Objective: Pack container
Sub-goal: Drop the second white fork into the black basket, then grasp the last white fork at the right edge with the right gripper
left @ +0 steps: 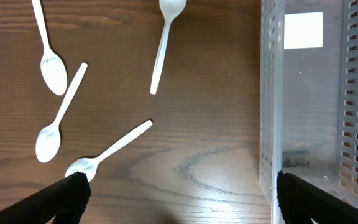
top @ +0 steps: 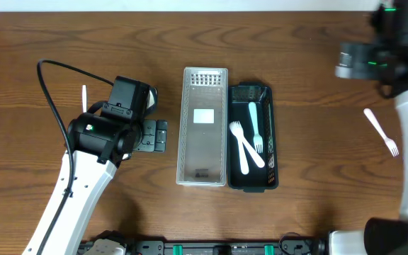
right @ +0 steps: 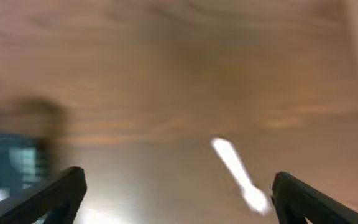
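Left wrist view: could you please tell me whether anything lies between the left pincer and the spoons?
Nothing visible does. The four white spoons lie on bare table ahead of the open left pincer; the clear basket stands off to one side.

Dark wood-grain table point(top: 310, 42); pale strip along far edge.

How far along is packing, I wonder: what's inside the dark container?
Three white utensils lie in the dark container, two crossed; two show fork tines. The third's type is unclear.

Even lighting (right wrist blurred)
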`<act>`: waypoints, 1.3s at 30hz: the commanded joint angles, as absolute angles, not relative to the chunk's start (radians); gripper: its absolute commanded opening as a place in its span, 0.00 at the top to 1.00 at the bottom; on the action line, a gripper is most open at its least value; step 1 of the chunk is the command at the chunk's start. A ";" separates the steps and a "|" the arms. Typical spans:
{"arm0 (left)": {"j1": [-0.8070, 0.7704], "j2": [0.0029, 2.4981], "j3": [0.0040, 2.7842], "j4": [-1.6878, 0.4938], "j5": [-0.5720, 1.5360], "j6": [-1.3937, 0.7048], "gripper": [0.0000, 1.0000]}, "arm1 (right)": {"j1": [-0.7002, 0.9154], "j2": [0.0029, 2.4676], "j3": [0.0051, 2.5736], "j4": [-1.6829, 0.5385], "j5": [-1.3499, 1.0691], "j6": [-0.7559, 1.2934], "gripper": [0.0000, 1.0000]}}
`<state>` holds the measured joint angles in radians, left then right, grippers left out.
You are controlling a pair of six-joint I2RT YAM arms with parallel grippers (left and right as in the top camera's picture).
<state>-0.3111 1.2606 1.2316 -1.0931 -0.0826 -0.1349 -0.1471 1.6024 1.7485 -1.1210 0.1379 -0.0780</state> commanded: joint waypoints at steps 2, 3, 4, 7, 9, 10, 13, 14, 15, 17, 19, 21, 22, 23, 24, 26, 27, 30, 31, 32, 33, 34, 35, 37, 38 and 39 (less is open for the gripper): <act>-0.307 1.262 1.240 -1.097 -0.091 -0.147 0.02 | -0.320 1.679 1.682 -1.137 0.070 -0.427 0.01; -0.307 1.262 1.240 -1.099 -0.091 -0.147 0.02 | -0.353 1.696 1.671 -1.138 0.043 -0.477 0.01; -0.307 1.262 1.240 -1.100 -0.091 -0.147 0.02 | -0.378 1.710 1.659 -1.137 0.027 -0.517 0.01; -0.307 1.262 1.240 -1.106 -0.091 -0.147 0.02 | -0.450 1.765 1.623 -1.123 -0.002 -0.604 0.05; -0.307 1.262 1.240 -1.112 -0.091 -0.147 0.02 | -0.484 1.801 1.605 -1.095 -0.006 -0.602 0.05; -0.307 1.262 1.240 -1.117 -0.091 -0.147 0.02 | -0.501 1.824 1.595 -1.079 -0.009 -0.599 0.05; -0.307 1.262 1.240 -1.121 -0.091 -0.147 0.02 | -0.532 1.874 1.563 -1.055 -0.054 -0.600 0.04; -0.307 1.262 1.240 -1.121 -0.091 -0.147 0.02 | -0.541 1.890 1.547 -1.044 -0.062 -0.600 0.03; -0.307 1.262 1.240 -1.121 -0.091 -0.147 0.02 | -0.547 1.904 1.534 -1.034 -0.060 -0.601 0.03; -0.307 1.262 1.240 -1.121 -0.091 -0.147 0.02 | -0.556 1.936 1.504 -1.026 -0.056 -0.625 0.03; -0.307 1.262 1.240 -1.121 -0.091 -0.147 0.02 | -0.561 1.963 1.484 -1.020 -0.050 -0.645 0.02; -0.307 1.262 1.240 -1.121 -0.091 -0.147 0.02 | -0.569 1.987 1.472 -1.009 -0.049 -0.653 0.02; -0.307 1.262 1.240 -1.121 -0.091 -0.147 0.02 | -0.572 1.998 1.470 -1.002 -0.048 -0.653 0.02; -0.307 1.262 1.240 -1.121 -0.091 -0.147 0.02 | -0.579 2.010 1.470 -0.994 -0.043 -0.653 0.02; -0.307 1.262 1.240 -1.121 -0.091 -0.147 0.02 | -0.584 2.018 1.471 -0.983 -0.028 -0.652 0.03; -0.307 1.262 1.240 -1.121 -0.091 -0.147 0.02 | -0.595 2.030 1.471 -0.967 -0.009 -0.653 0.03; -0.307 1.262 1.240 -1.121 -0.091 -0.147 0.02 | -0.601 2.034 1.470 -0.960 -0.002 -0.653 0.02; -0.307 1.262 1.240 -1.120 -0.091 -0.147 0.02 | -0.627 2.047 1.470 -0.953 -0.001 -0.653 0.03; -0.307 1.262 1.240 -1.120 -0.091 -0.147 0.02 | -0.635 2.049 1.470 -0.953 -0.001 -0.653 0.03; -0.307 1.262 1.240 -1.120 -0.091 -0.147 0.02 | -0.647 2.054 1.470 -0.952 -0.002 -0.653 0.04; -0.307 1.262 1.240 -1.121 -0.091 -0.147 0.02 | -0.656 2.057 1.470 -0.952 -0.004 -0.653 0.05; -0.307 1.262 1.240 -1.120 -0.091 -0.147 0.02 | -0.665 2.062 1.470 -0.952 -0.004 -0.653 0.06; -0.307 1.262 1.240 -1.120 -0.091 -0.147 0.02 | -0.673 2.064 1.470 -0.952 -0.006 -0.652 0.07; -0.307 1.262 1.240 -1.120 -0.091 -0.147 0.02 | -0.685 2.065 1.470 -0.949 -0.005 -0.653 0.08; -0.307 1.262 1.240 -1.120 -0.091 -0.147 0.02 | -0.691 2.065 1.470 -0.948 -0.004 -0.653 0.08; -0.307 1.262 1.240 -1.120 -0.091 -0.147 0.02 | -0.696 2.065 1.470 -0.948 -0.004 -0.652 0.08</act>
<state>-0.3111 1.2606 1.2316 -1.1183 -0.0822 -0.1349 -0.6781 2.0556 1.4712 -0.9501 -0.0059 -0.6411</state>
